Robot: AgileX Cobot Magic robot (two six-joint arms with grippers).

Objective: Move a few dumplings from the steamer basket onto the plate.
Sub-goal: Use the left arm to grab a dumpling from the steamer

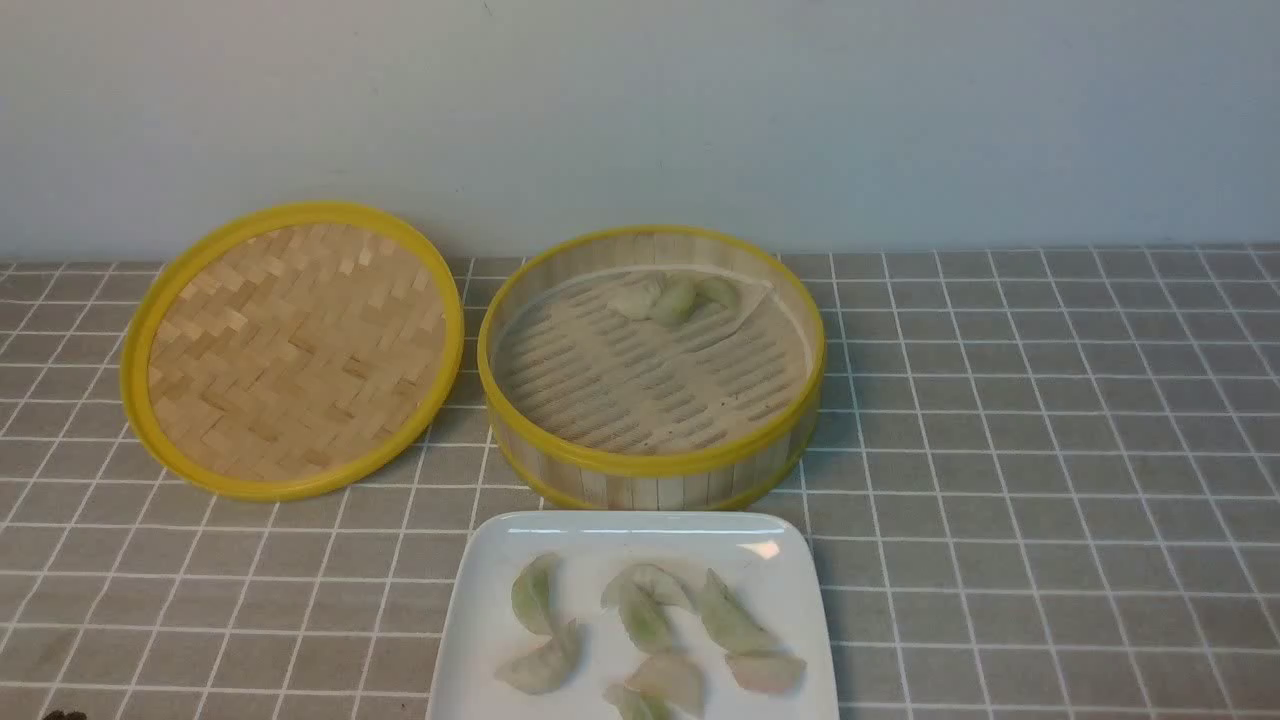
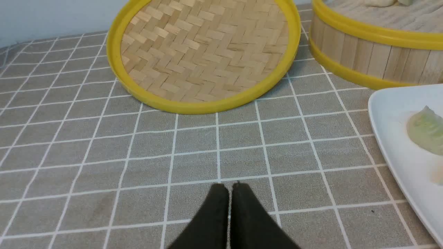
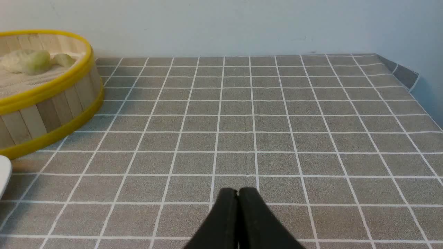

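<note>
The steamer basket [image 1: 650,465] stands at the middle of the table with three dumplings [image 1: 678,297] at its far side. The white plate [image 1: 480,610] lies in front of it at the near edge and holds several dumplings [image 1: 640,615]. Neither gripper shows in the front view. My left gripper [image 2: 230,186] is shut and empty, low over the cloth to the left of the plate [image 2: 394,145]. My right gripper [image 3: 237,191] is shut and empty over bare cloth to the right of the basket [image 3: 52,107].
The woven bamboo lid [image 1: 290,350] rests to the left of the basket, tilted up toward the wall. A grey checked cloth [image 1: 1050,450] covers the table. A pale wall [image 1: 640,110] runs along the back, and the table's right corner [image 3: 401,69] meets a side wall.
</note>
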